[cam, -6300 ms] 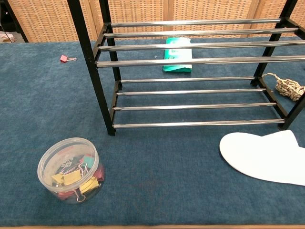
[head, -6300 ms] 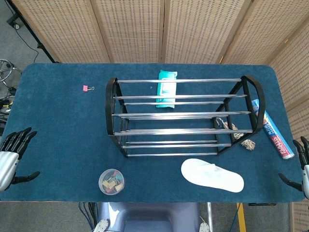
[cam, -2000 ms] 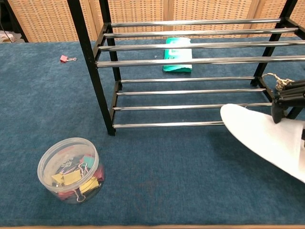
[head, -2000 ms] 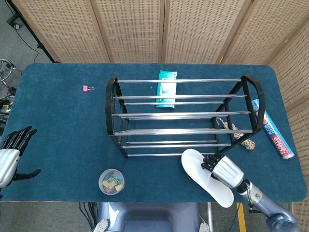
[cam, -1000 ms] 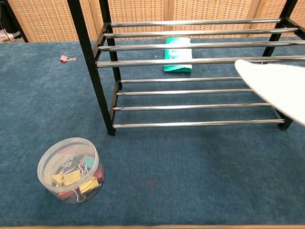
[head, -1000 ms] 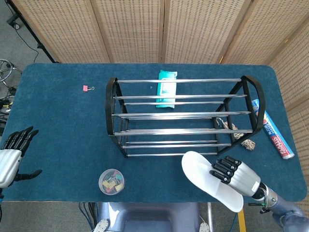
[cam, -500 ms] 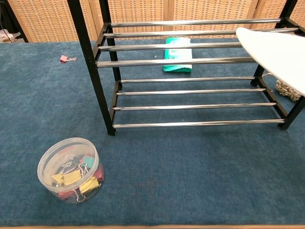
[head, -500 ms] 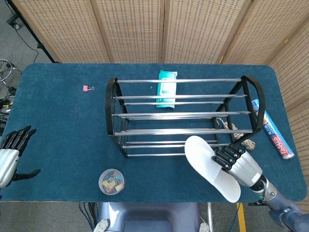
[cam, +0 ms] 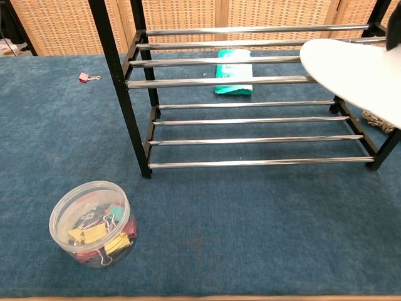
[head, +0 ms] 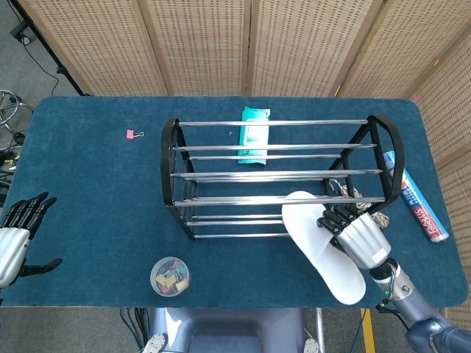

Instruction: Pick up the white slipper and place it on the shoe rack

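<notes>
One white slipper [head: 321,250]; one shoe rack [head: 276,175]; one clip tub [head: 170,276]; two robot hands [head: 360,237] [head: 13,239].

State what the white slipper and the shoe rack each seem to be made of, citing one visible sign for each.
White slipper: probably thin fabric or foam, matte; it looks flat, plain and unshiny.
Shoe rack: likely metal; the bars gleam like chrome, and the end frames are black, perhaps painted metal or plastic.

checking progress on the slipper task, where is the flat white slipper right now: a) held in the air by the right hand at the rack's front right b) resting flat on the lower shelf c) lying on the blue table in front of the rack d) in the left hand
a: the right hand grips the flat white slipper with its toe raised over the front bars of the black and chrome shoe rack, not set down.
</notes>
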`<control>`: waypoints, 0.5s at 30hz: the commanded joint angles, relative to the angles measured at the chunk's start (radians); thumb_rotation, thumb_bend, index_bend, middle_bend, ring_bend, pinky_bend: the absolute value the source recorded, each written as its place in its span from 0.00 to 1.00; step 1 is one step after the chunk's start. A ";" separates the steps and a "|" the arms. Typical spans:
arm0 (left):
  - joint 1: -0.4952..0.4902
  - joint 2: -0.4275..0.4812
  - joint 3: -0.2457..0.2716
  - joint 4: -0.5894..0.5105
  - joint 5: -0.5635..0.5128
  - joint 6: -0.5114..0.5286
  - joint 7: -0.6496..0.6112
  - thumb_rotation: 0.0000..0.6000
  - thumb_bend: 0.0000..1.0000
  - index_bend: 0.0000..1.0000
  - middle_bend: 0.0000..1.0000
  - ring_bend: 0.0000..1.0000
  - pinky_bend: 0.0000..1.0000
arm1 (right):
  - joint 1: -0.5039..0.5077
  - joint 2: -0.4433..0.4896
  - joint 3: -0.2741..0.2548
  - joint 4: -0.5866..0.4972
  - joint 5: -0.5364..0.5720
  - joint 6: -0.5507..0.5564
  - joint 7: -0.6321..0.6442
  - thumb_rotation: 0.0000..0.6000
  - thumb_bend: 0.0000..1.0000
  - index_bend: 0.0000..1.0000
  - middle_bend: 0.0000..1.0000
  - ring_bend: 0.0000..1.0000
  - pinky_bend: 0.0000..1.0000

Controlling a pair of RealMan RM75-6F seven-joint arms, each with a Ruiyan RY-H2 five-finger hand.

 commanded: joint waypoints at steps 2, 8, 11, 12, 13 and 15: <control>0.001 0.002 0.000 0.000 0.001 0.001 -0.004 1.00 0.00 0.00 0.00 0.00 0.00 | 0.001 0.061 0.032 -0.144 0.045 -0.100 -0.079 1.00 0.64 0.67 0.59 0.55 0.70; 0.001 0.006 -0.002 0.004 0.001 0.003 -0.018 1.00 0.00 0.00 0.00 0.00 0.00 | 0.003 0.068 0.067 -0.220 0.075 -0.163 -0.120 1.00 0.64 0.67 0.59 0.55 0.70; 0.001 0.008 -0.002 0.004 0.003 0.003 -0.020 1.00 0.00 0.00 0.00 0.00 0.00 | 0.007 0.066 0.091 -0.254 0.101 -0.201 -0.134 1.00 0.64 0.67 0.59 0.55 0.70; 0.001 0.008 -0.001 0.004 0.004 0.003 -0.021 1.00 0.00 0.00 0.00 0.00 0.00 | 0.008 0.065 0.099 -0.263 0.111 -0.211 -0.140 1.00 0.64 0.67 0.59 0.55 0.70; 0.001 0.009 -0.001 0.004 0.006 0.004 -0.022 1.00 0.00 0.00 0.00 0.00 0.00 | 0.010 0.065 0.106 -0.271 0.119 -0.221 -0.146 1.00 0.64 0.67 0.59 0.55 0.70; 0.002 0.010 0.000 0.004 0.009 0.006 -0.025 1.00 0.00 0.00 0.00 0.00 0.00 | 0.015 0.062 0.124 -0.286 0.138 -0.243 -0.154 1.00 0.64 0.67 0.59 0.55 0.70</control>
